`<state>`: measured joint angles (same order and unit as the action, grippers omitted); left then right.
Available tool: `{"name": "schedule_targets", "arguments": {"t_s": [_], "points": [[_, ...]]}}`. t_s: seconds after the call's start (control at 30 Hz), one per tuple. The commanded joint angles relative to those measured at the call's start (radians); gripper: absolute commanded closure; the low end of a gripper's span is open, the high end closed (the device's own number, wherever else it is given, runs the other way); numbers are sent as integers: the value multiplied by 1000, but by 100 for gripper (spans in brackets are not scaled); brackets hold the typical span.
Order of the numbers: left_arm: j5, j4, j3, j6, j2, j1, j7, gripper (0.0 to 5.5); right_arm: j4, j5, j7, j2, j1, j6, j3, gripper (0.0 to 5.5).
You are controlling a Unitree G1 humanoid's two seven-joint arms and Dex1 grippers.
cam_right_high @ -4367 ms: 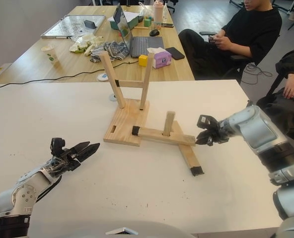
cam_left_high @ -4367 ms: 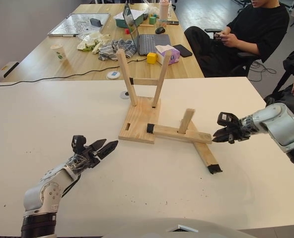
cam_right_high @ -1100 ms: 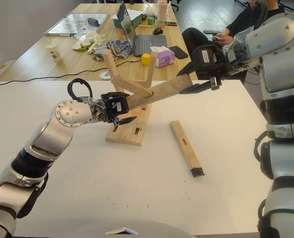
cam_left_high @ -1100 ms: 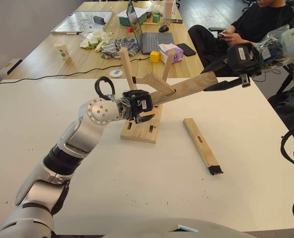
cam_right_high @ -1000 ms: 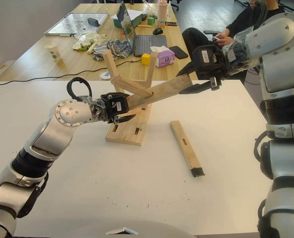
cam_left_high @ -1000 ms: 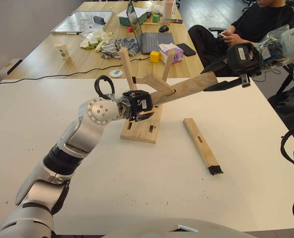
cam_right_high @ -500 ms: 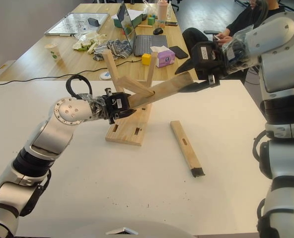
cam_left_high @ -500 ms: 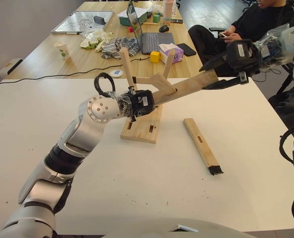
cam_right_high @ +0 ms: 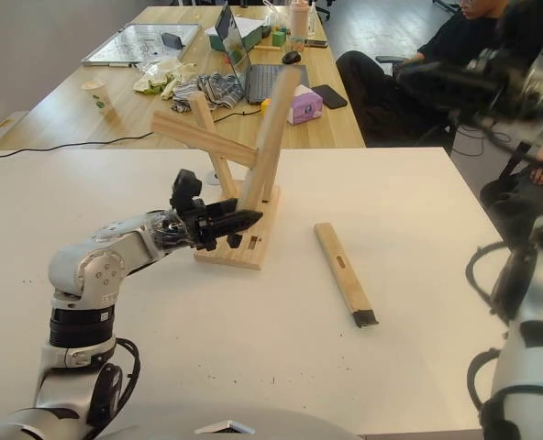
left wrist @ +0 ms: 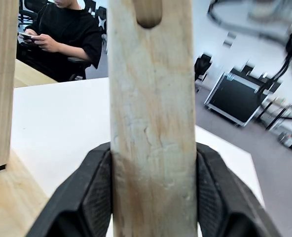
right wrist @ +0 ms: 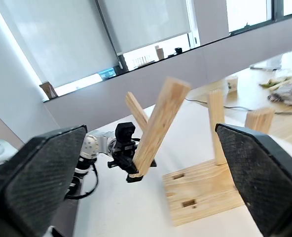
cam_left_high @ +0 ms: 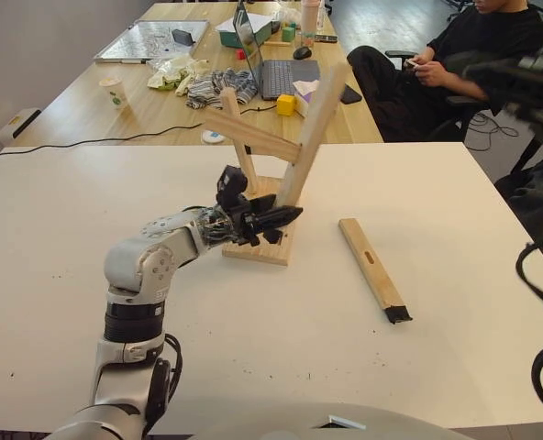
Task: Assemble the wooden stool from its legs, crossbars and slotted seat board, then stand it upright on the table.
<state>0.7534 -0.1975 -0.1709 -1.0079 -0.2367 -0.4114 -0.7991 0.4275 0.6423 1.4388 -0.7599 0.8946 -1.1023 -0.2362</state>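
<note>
The slotted seat board (cam_left_high: pixel 253 240) lies flat on the white table with two upright legs (cam_left_high: pixel 241 151) standing in it. My left gripper (cam_left_high: pixel 270 220) hangs low over the board, shut on the lower end of a third leg (cam_left_high: pixel 310 124) that rises steeply, tilted to the right. A crossbar (cam_left_high: pixel 251 136) sticks out of that leg toward the left. In the left wrist view the leg (left wrist: pixel 153 123) is clamped between both black fingers (left wrist: pixel 91 197). My right gripper (cam_right_high: pixel 450 84) is blurred, high at the far right, its fingers (right wrist: pixel 37 182) wide apart with nothing between them. A loose leg (cam_left_high: pixel 372 280) lies on the table.
A wooden table (cam_left_high: pixel 88 105) behind carries a laptop (cam_left_high: pixel 267 64), cloths, a cup and small boxes. A black cable (cam_left_high: pixel 88 144) runs along the white table's far edge. People sit at the back right. Bare tabletop spreads in front and to the left.
My right gripper has let go of the leg's upper end and moved off to the right. My left arm has risen, swinging the leg with its crossbar steeply up over the seat board.
</note>
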Motion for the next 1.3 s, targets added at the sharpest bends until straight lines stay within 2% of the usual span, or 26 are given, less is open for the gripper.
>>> {"name": "schedule_targets", "arguments": {"t_s": [0.03, 0.13, 0.2, 0.37, 0.77, 1.13, 1.23, 1.3], "points": [[229, 8, -109, -89, 60, -13, 44, 347, -322, 164, -331, 330, -246, -194, -94, 70], [280, -14, -87, -114, 55, 1, 68, 347, -385, 225, -553, 515, -254, -239, -164, 70], [288, -13, -69, -116, 39, 8, 72, 347, -397, 278, -643, 565, -223, -277, -208, 70], [266, -7, -17, -91, -3, 31, 59, 347, -402, 380, -762, 565, -155, -350, -243, 70], [292, -36, 53, -48, -39, 67, 25, 347, -336, 436, -853, 586, -102, -318, -161, 70], [284, -23, 74, -28, -58, 58, 27, 347, -287, 521, -855, 558, -86, -330, -158, 278], [277, -30, 76, -19, -66, 74, 27, 347, -285, 519, -843, 557, -91, -329, -141, 320], [267, -17, 88, -11, -64, 66, 23, 347, -283, 515, -834, 548, -100, -329, -132, 327]]}}
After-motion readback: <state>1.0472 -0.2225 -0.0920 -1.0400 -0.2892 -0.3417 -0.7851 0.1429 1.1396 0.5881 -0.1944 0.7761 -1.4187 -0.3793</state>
